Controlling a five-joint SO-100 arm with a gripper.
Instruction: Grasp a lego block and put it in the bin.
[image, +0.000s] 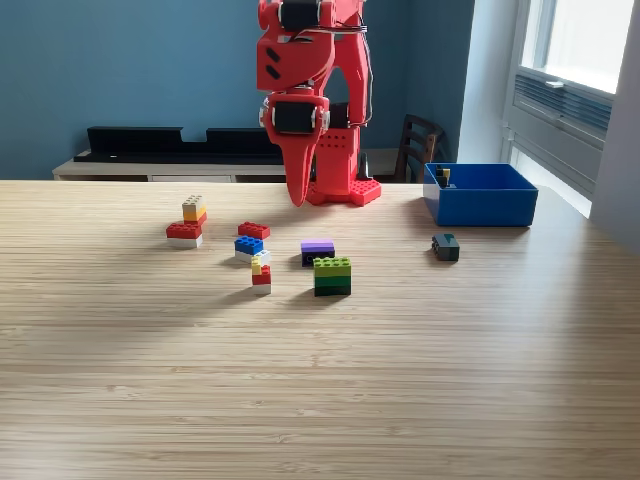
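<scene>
Several lego blocks lie on the wooden table in the exterior view: a red-and-white one with a yellow piece (187, 225), a red one (253, 230), a blue-and-white one (250, 247), a small red-and-yellow one (261, 276), a purple one (317, 250), a green stack (332, 275) and a dark one (445, 246) near the bin. The blue bin (480, 196) stands at the right rear with a small piece inside. My red gripper (296, 195) hangs pointing down behind the blocks, above the table, its jaws together and holding nothing.
The arm's red base (345, 185) sits at the table's far edge. A dark chair (420, 145) stands behind the table, and a low black shelf (180, 145) runs along the blue wall. A window is at the right.
</scene>
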